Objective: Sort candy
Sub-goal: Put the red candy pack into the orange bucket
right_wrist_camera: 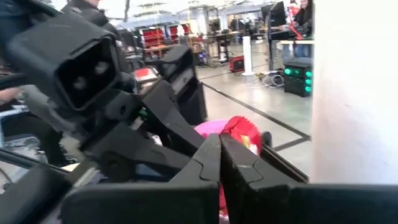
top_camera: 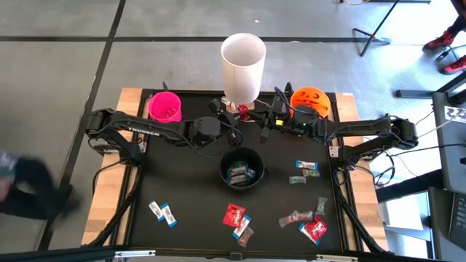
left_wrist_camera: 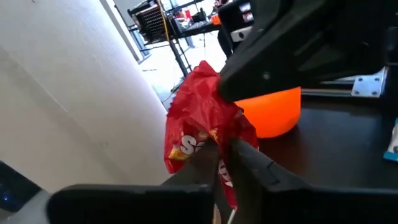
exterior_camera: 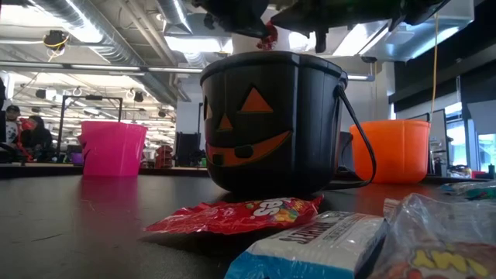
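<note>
Both pincers met mid-bench: the left pincer (left_wrist_camera: 225, 149) grasped the red packet (left_wrist_camera: 202, 115) from below, the right pincer (right_wrist_camera: 219, 149) clenched on its upper end.

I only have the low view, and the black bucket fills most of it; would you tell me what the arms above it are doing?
Observer: Both grippers meet beside the white cup, beyond the black bucket, on one red packet.
Operator: Thank you. Which gripper has hold of it?
Observer: The left gripper is shut on its lower end, and the right gripper is shut at its upper edge.
Operator: Is anything inside the black bucket?
Observer: Yes, a few blue-and-white bars lie at its bottom.
</note>
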Robot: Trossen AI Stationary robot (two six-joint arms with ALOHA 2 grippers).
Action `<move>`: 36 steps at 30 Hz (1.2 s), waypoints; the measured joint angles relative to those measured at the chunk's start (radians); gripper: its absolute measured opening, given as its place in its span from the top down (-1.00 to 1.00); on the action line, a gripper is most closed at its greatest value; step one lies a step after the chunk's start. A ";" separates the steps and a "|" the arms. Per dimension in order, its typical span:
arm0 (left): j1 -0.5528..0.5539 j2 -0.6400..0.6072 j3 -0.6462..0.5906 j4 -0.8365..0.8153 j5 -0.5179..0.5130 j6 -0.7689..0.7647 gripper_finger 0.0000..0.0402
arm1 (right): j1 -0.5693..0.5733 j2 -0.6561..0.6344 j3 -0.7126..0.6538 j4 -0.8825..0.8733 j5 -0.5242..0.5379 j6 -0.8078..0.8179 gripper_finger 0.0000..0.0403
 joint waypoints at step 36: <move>0.119 -0.001 0.000 -0.233 0.401 -0.239 0.22 | -0.249 -0.144 -0.179 -0.545 -0.157 -0.169 0.61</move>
